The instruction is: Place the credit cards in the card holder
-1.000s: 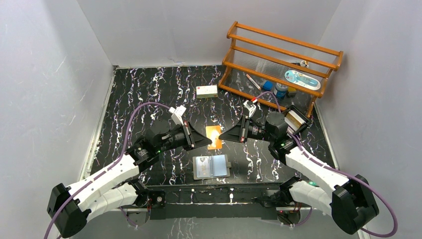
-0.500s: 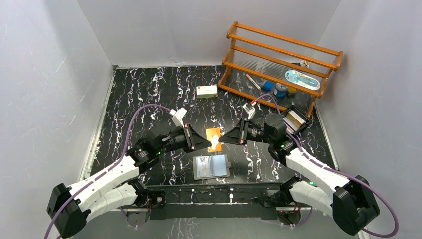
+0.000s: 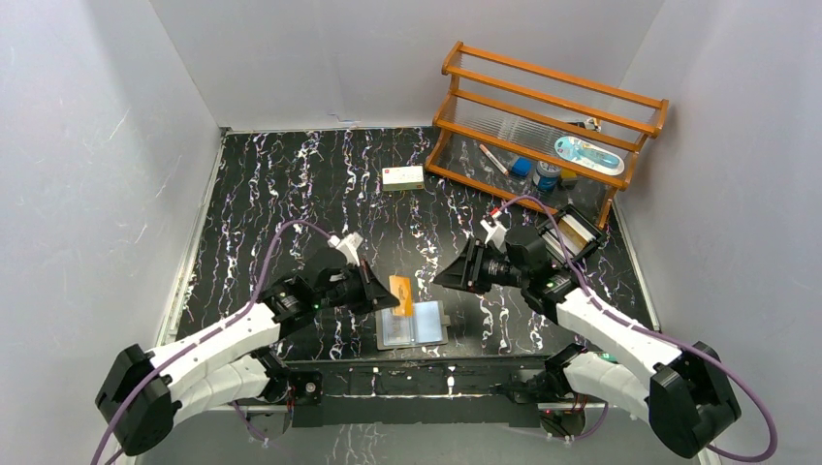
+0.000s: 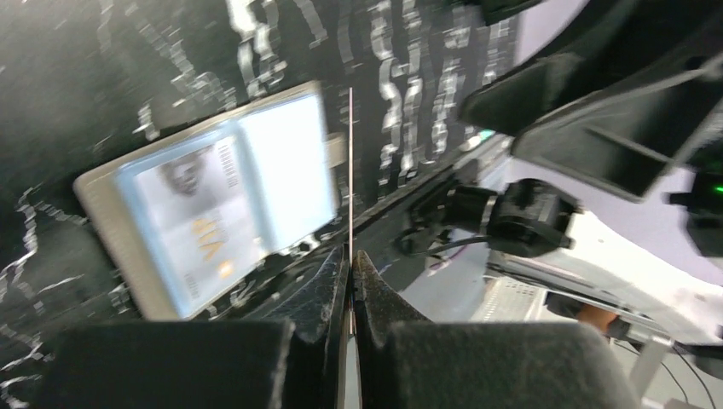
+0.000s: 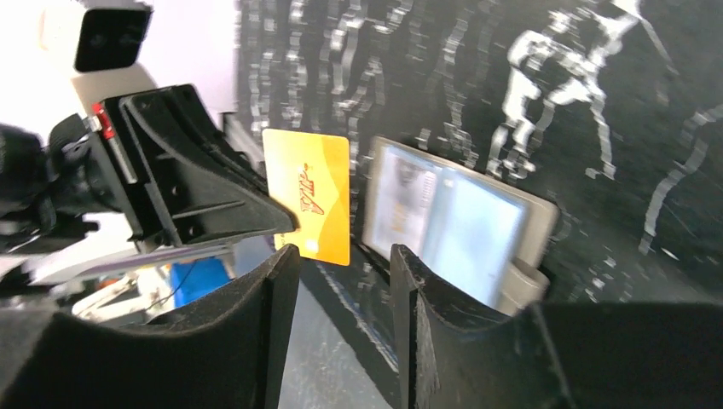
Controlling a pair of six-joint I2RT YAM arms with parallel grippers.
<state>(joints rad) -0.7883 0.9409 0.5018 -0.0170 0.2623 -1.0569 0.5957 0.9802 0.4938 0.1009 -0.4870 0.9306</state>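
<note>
Credit card (image 3: 401, 294) between left jaws

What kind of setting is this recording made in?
Likely a lab test cell: plain white walls box in a marble-patterned table, with a wooden rack of props at the back.

You can count one wallet (image 3: 431, 327) and two cards: one orange card (image 3: 401, 294) and one printed card (image 4: 192, 226). You also have one white box (image 3: 403, 177), one wooden rack (image 3: 528, 121) and two grippers: left gripper (image 3: 388, 291), right gripper (image 3: 444, 276).
</note>
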